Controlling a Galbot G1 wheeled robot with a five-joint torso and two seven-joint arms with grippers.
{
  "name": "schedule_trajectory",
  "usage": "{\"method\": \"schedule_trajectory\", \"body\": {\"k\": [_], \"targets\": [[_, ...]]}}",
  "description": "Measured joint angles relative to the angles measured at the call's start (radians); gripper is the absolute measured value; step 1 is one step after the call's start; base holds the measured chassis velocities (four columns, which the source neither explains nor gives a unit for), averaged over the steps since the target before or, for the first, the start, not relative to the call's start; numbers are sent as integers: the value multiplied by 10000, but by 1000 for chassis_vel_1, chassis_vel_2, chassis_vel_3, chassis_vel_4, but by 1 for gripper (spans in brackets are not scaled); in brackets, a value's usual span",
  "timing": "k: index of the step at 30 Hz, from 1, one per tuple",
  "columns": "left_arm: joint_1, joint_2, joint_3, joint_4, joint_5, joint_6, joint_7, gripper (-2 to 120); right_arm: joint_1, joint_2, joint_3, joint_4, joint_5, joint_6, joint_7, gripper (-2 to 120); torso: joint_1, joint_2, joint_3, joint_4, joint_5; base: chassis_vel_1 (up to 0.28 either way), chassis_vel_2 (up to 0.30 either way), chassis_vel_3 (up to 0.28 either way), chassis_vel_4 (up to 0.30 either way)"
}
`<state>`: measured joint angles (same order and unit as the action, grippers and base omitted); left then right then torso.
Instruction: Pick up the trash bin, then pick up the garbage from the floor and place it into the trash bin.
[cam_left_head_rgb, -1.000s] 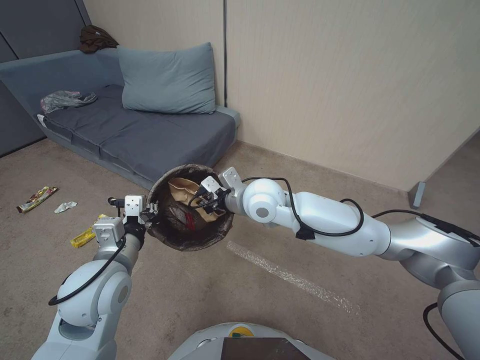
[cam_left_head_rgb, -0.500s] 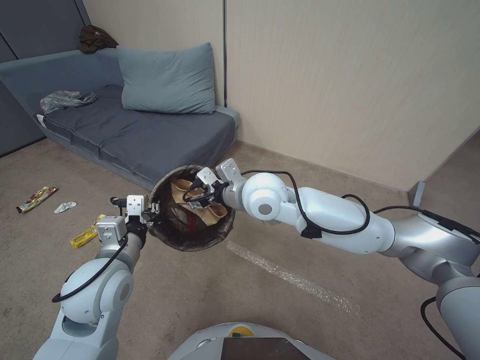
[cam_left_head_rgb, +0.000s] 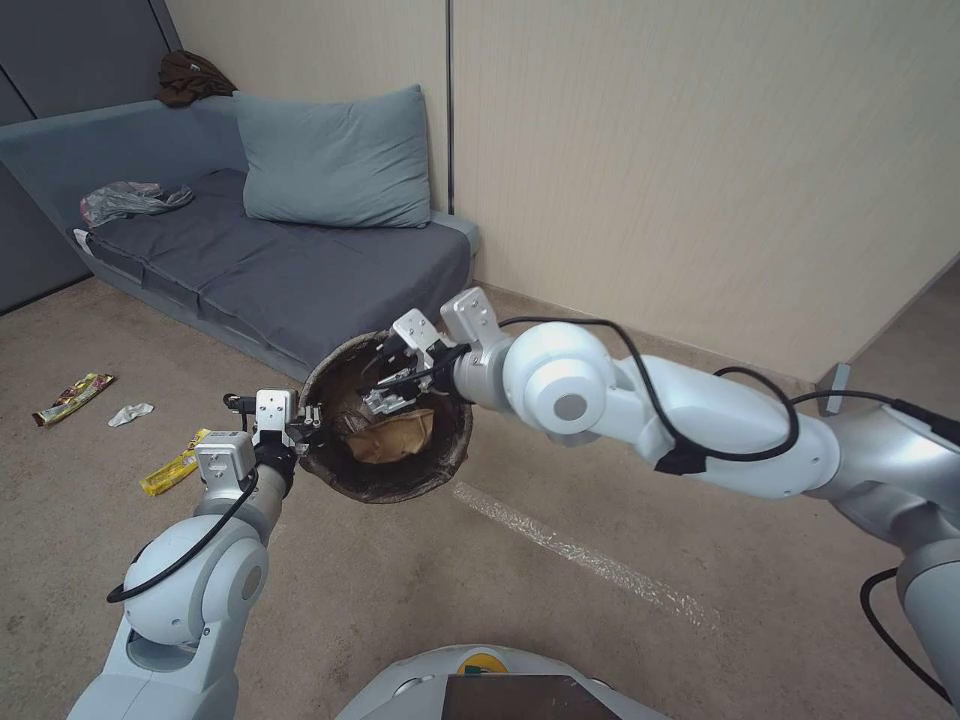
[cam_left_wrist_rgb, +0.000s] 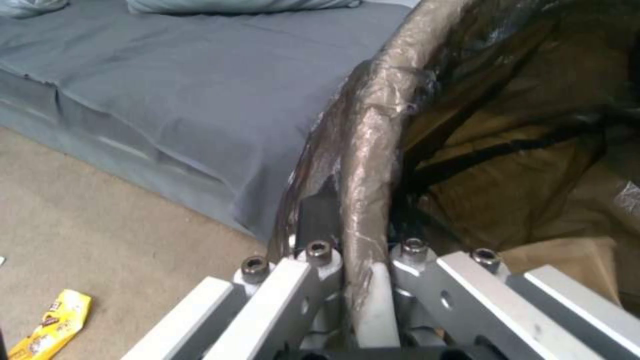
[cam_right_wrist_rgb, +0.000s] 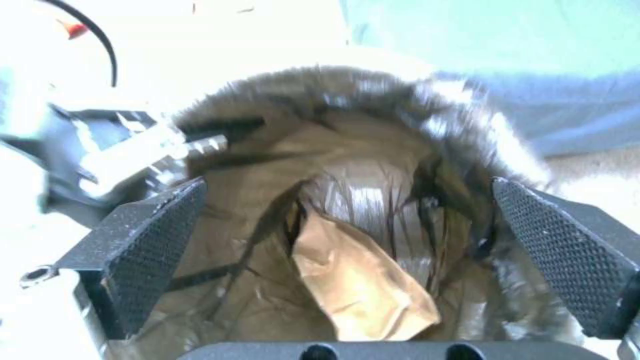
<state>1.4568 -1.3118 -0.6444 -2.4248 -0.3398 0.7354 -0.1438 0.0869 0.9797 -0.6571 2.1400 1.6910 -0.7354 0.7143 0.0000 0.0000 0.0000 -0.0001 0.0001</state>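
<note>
The trash bin (cam_left_head_rgb: 392, 488), lined with a dark brown bag, hangs off the floor in front of the sofa. My left gripper (cam_left_head_rgb: 303, 425) is shut on its near-left rim (cam_left_wrist_rgb: 365, 165). Just above the bin's mouth hovers my right gripper (cam_left_head_rgb: 392, 388), open and holding nothing; its black pads (cam_right_wrist_rgb: 150, 240) stand wide apart. A tan crumpled paper (cam_right_wrist_rgb: 363, 280) lies inside the bin. On the carpet to the left lies garbage: a yellow wrapper (cam_left_head_rgb: 175, 465), a white tissue (cam_left_head_rgb: 130, 412) and a multicoloured wrapper (cam_left_head_rgb: 72, 397).
A grey sofa (cam_left_head_rgb: 290, 270) with a blue pillow (cam_left_head_rgb: 335, 160) stands right behind the bin, against the beige wall. A clear plastic strip (cam_left_head_rgb: 585, 552) lies on the carpet to the right. My base (cam_left_head_rgb: 480, 690) is at the bottom edge.
My right gripper has lifted up out of the bin and let go of the tan paper, which now lies in the bin. The left arm and the bin stay put.
</note>
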Motion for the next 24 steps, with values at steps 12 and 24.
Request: {"method": "schedule_trajectory", "body": {"k": [12, 24], "targets": [[99, 24, -38, -112, -13, 0, -22, 0, 1042, -1202, 2378, 775, 980, 120, 500, 100, 0, 1, -1, 4, -3, 0, 0, 0, 0], [135, 29, -48, -182, -97, 0, -164, 0, -971, -2940, 4531, 875, -2467, 1057, -514, 100, 0, 1, -1, -3, 4, 0, 0, 0, 0]]}}
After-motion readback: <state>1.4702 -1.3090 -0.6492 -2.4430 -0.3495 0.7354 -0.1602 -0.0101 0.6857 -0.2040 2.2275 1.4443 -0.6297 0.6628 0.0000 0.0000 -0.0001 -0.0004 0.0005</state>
